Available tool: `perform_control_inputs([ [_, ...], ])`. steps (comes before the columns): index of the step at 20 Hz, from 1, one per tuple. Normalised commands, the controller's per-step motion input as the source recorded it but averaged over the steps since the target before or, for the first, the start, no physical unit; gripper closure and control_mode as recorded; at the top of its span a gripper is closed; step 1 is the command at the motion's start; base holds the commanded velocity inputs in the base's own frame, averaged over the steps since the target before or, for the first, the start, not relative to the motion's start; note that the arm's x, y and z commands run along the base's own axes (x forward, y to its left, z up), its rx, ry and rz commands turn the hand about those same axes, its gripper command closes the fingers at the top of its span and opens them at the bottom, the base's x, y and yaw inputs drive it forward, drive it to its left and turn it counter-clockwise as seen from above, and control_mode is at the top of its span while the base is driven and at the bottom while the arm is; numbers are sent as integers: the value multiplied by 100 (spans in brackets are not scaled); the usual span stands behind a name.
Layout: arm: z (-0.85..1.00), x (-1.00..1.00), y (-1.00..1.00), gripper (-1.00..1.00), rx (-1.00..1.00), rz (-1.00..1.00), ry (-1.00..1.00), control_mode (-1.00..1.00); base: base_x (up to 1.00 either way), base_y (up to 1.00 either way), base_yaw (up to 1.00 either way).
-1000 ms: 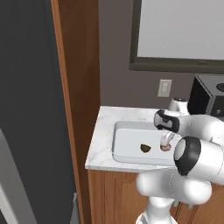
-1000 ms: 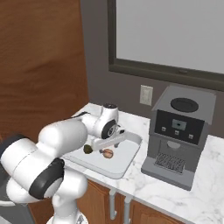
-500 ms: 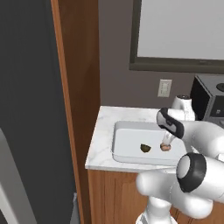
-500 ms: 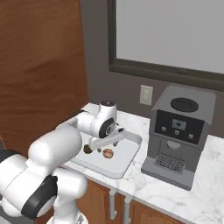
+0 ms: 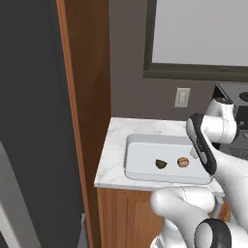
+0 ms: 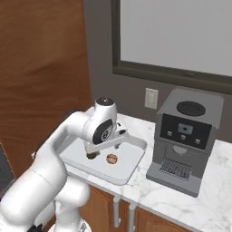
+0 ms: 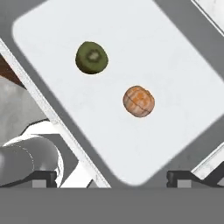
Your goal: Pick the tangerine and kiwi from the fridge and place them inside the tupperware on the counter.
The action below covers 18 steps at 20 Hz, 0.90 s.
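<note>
Now wide, empty jaws hang over tupperware (image 5: 145,155) on marble counter (image 5: 114,155).

The white arm rises from its base at 5 o'clock in the left base view and at 7 o'clock in the right base view. The upper link leans forward; the forearm bends at a dark-ringed elbow joint and the wrist turns downward. The gripper (image 7: 112,176) points straight down, its camera looking along the fingers. The two dark fingertips (image 7: 43,176) stand at 7 o'clock and 5 o'clock in the hand view, spread wide apart. Nothing sits between the jaws; the hand is empty.
</note>
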Motion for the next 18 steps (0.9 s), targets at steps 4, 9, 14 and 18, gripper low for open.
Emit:
perform_control_inputs([
  [4,63,-47,21,-100,0,-18,0,-100,0,0,0],
  [9,66,-41,31,-100,0,-22,0,-100,0,0,0],
  [14,72,-41,29,-100,0,-17,0,-100,0,0,0],
  [18,66,-49,27,-100,1,-13,0,-100,0,0,0],
])
